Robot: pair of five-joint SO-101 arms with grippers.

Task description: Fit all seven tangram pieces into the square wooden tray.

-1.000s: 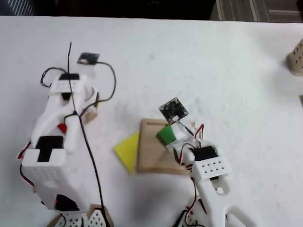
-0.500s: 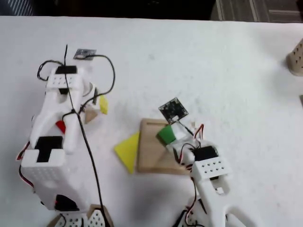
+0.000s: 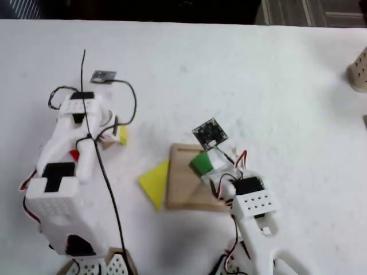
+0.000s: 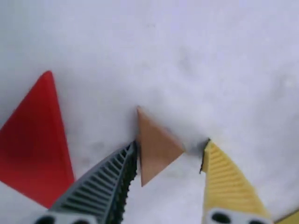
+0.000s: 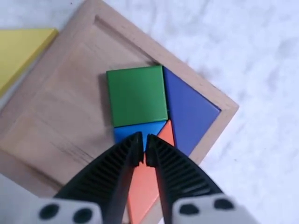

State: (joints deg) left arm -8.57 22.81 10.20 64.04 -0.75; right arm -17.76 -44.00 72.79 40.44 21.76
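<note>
A small tan triangle [image 4: 156, 149] lies on the white table between the fingers of my left gripper [image 4: 167, 156], which is open around it; the grey finger [image 4: 117, 172] touches one edge and the yellow finger [image 4: 224, 177] stands just off the opposite corner. A red triangle [image 4: 35, 149] lies beside them. From above, the left gripper [image 3: 116, 136] is at the table's left, with the red triangle [image 3: 74, 154] under the arm. The square wooden tray [image 5: 60, 135] holds a green square [image 5: 136, 95], a dark blue triangle [image 5: 187, 109], a lighter blue piece [image 5: 125, 134] and an orange piece [image 5: 147, 189]. My right gripper [image 5: 143, 140] hovers shut over them, holding nothing. A large yellow triangle [image 3: 155, 182] touches the tray [image 3: 183, 192].
A black cable [image 3: 106, 177] trails across the left arm toward the table's front. A pale pegged wooden object [image 3: 358, 71] sits at the far right edge. Bare white table stretches behind the tray and to its right.
The left arm shifted away and then back toward the front, bringing its fingers down around the tan triangle. The right arm and the tray pieces have not moved.
</note>
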